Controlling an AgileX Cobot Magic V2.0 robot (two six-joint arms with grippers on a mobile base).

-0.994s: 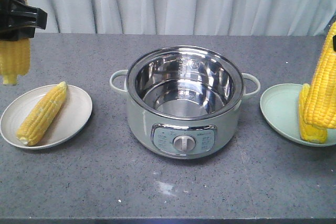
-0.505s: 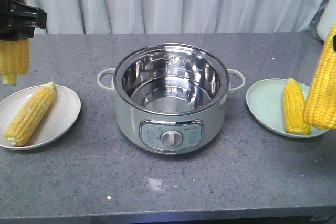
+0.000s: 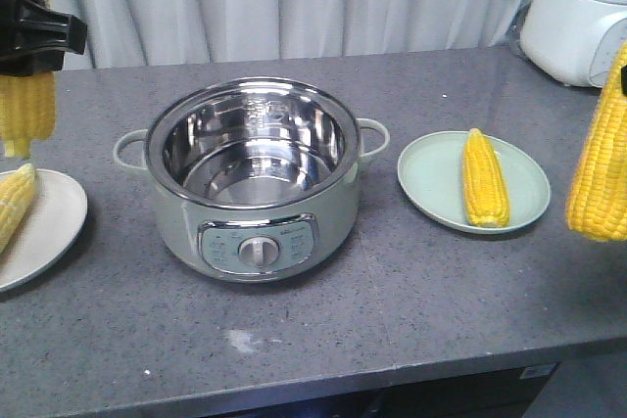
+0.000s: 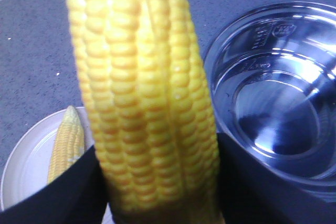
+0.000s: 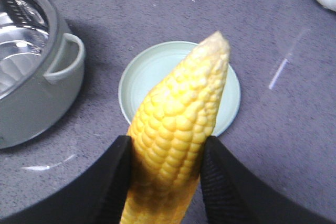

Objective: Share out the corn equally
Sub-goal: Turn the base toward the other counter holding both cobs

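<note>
Right wrist view: right end effector point(image 5: 167, 148) pinches a knobbly, tapered corn cob point(image 5: 181, 103), raised near the round pale-green plate point(image 5: 152, 72). Left end effector point(image 4: 157, 182) clamps a second cob point(image 4: 142, 93) beside the shiny steel pot point(image 4: 273, 77), grey speckled table point(image 4: 37, 51) below.

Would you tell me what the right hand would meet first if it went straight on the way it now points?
Probably the green plate: in the wrist view the held cob points at it. The cob lying there may come first; depth is unclear.
</note>
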